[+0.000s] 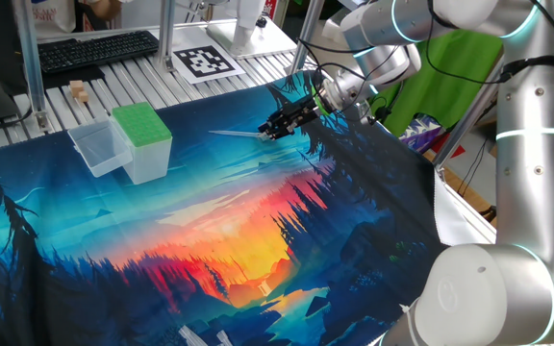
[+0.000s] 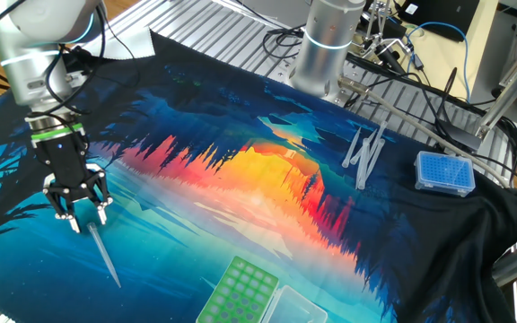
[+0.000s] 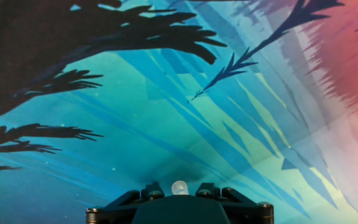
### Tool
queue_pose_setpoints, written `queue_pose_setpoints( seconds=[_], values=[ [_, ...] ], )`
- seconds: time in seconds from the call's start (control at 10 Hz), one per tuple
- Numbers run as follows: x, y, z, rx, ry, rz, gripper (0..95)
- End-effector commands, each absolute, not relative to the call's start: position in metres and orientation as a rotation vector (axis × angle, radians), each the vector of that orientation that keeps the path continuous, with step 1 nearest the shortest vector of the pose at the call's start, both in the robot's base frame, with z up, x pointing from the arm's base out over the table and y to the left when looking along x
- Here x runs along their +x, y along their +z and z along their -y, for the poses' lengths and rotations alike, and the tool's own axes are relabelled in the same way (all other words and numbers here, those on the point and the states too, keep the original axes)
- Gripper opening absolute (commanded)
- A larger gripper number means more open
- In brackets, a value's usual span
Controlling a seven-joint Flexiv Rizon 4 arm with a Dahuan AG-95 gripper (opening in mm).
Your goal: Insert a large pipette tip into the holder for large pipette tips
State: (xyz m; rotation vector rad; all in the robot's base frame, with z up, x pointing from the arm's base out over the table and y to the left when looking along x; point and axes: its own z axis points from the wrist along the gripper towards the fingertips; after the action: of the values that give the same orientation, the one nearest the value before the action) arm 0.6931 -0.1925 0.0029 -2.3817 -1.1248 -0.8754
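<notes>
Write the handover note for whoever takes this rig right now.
Claw: shut on the long translucent whitish plastic pipette tip, held above the printed cloth, point sticking out past the fingers.
Small box holder with bright green perforated top: apart from the claw, beside a clear plastic tub.
Done: tip picked up.
Left: carry it over the holder, insert into a hole, release.

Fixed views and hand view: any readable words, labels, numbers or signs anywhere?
None can be read.
Black-and-white square marker card: a coded pattern, no letters.
Red-and-white object at the top left edge: print too blurred to read.
Black flat keyboard: key legends too small.
</notes>
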Motion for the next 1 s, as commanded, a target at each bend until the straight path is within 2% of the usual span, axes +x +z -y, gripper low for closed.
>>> queue_pose_setpoints(
  seconds=[0.1,0.2,1.0],
  values=[
    [0.6935,0.0020,0.1929,-2.383,-0.878,1.133,19.0],
    [0.6935,0.0020,0.1928,-2.388,-0.878,1.133,0.0],
    [0.6920,0.0044,0.1905,-2.394,-0.880,1.133,0.0]
  ],
)
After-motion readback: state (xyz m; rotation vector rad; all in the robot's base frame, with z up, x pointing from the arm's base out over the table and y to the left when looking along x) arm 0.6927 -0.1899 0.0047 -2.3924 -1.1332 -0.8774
